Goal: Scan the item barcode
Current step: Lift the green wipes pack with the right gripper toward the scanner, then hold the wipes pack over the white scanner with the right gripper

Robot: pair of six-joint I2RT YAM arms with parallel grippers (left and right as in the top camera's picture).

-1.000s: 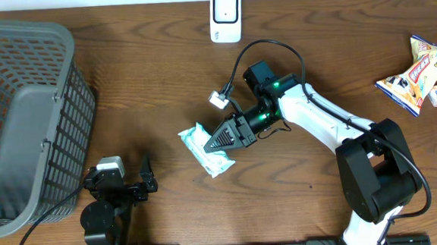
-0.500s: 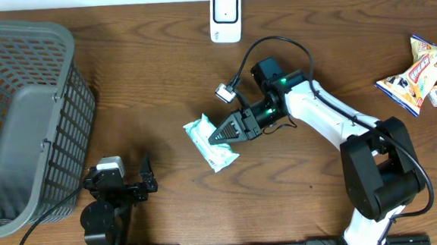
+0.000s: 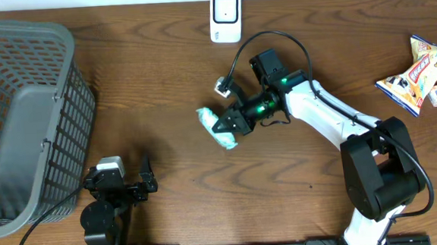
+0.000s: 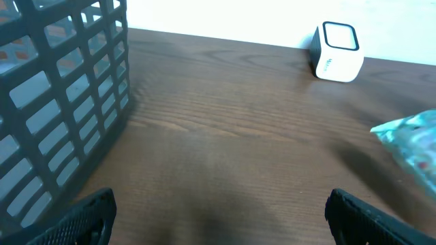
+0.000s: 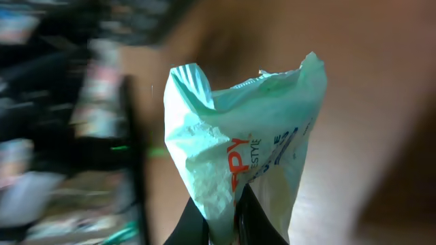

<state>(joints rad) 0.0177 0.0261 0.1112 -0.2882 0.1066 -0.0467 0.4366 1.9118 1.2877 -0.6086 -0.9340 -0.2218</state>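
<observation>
**Holding the packet clear of the table, short of the scanner**

Overhead: the right gripper (image 3: 220, 126) is clamped on a mint-green packet (image 3: 207, 117) near the middle of the wooden table (image 3: 162, 73). The packet appears edge-on and lifted, probably so a printed face can be turned to a reader. The white scanner (image 3: 226, 17) stands at the far edge with its dark window showing, well apart from the packet, so I judge the scan not yet done. The left gripper (image 3: 119, 182) rests at the near edge beside the grey basket (image 3: 20, 112), out of the working arm's way. More snack packets (image 3: 417, 72) lie at the far right, likely waiting their turn; their print is too small to read.

Left wrist: the left gripper's fingers (image 4: 82, 214) stand wide apart with nothing between them. The basket's wall (image 4: 61, 88) fills the left side. The scanner (image 4: 337, 51) sits upright ahead, with a line of small blue print on its side that I cannot make out. The packet (image 4: 412, 146) enters at the right edge, above its own shadow, which suggests it hangs off the table.

Right wrist: the two fingers (image 5: 194, 221) pinch together on the packet's (image 5: 252, 136) lower edge, so it stands crumpled above them. Orange-red letters ending "PPY" and blue ones ending "ESTYLE" are readable; the rest is folded away. No barcode shows on this face.
</observation>
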